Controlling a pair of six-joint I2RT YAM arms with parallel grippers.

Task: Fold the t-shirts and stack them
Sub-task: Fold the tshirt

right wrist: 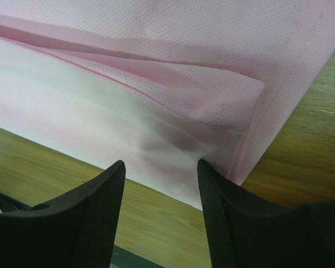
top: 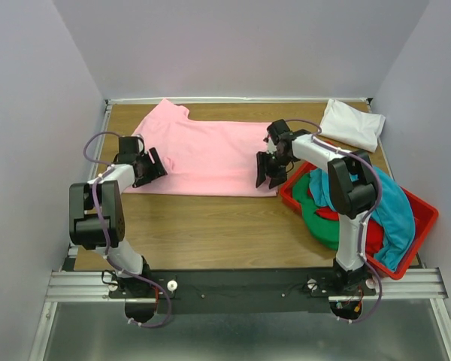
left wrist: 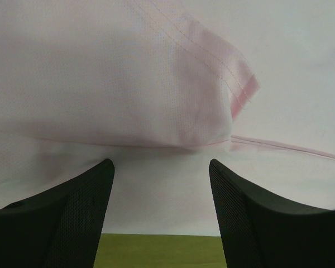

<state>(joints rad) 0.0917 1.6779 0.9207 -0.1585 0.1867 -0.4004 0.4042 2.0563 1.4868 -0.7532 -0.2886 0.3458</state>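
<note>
On the wooden table [top: 210,226], seen from above, two arms reach to one pink shirt [top: 203,154] spread flat. The left claw [top: 156,167] is at the shirt's near left edge and the right claw [top: 267,174] at its near right corner, so the shirt lies between them.

Only the overhead view shows the rest. One white shirt [top: 353,124] lies folded beyond the right claw, at the far corner. One red bin [top: 425,218] stands just to that claw's right, holding one teal shirt [top: 395,207], one green shirt [top: 319,222] and one red shirt [top: 328,213] showing in patches. Count: five shirts, one bin, two claws.

The wrist views show the jaws up close.
- **Left wrist:** the two fingers [left wrist: 72,223] stand well apart and grip nothing. Pink cloth fills the space ahead. A doubled flap with a stitched hem lies just beyond the tips, and a sliver of table shows beneath.
- **Right wrist:** the fingers [right wrist: 84,218] are likewise spread and empty. The shirt's corner, with a fold of cloth lying over it, is just ahead between the tips. Bare wood shows to the right and below.

Whether either claw's tips touch the cloth cannot be told.
</note>
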